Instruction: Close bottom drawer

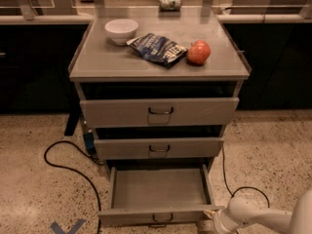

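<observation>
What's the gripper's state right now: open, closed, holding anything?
Gripper: cannot be told; it sits low by the front right corner of the pulled-out bottom drawer.

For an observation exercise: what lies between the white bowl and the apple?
Camera view: a dark snack bag lies between white bowl and apple. The pincer sits by the bottom drawer, front right corner.

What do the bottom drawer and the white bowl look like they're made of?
Bottom drawer: probably sheet metal, matte grey; thin flat walls, dull even sheen. White bowl: likely glazed ceramic, possibly plastic; smooth, glossy surface. The gripper sits by the drawer's front right corner.
</observation>
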Robot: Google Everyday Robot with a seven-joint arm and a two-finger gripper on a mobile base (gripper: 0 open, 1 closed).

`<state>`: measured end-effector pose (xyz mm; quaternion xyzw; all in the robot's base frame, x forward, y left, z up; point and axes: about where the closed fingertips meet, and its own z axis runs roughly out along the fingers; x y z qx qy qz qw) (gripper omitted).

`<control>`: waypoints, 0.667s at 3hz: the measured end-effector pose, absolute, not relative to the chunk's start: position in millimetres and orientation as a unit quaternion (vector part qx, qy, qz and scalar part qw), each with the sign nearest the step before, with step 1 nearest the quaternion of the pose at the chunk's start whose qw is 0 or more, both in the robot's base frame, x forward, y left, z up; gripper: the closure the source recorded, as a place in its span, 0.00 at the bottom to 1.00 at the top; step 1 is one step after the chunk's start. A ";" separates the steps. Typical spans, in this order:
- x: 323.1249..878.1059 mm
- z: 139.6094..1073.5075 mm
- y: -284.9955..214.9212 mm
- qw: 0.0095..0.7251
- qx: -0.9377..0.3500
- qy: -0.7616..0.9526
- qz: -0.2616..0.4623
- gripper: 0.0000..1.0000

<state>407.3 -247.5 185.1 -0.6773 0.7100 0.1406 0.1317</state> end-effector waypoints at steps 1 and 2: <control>429.3 179.3 -242.8 0.130 -0.679 0.708 0.144 0.00; 440.0 162.0 -242.5 0.117 -0.677 0.711 0.149 0.00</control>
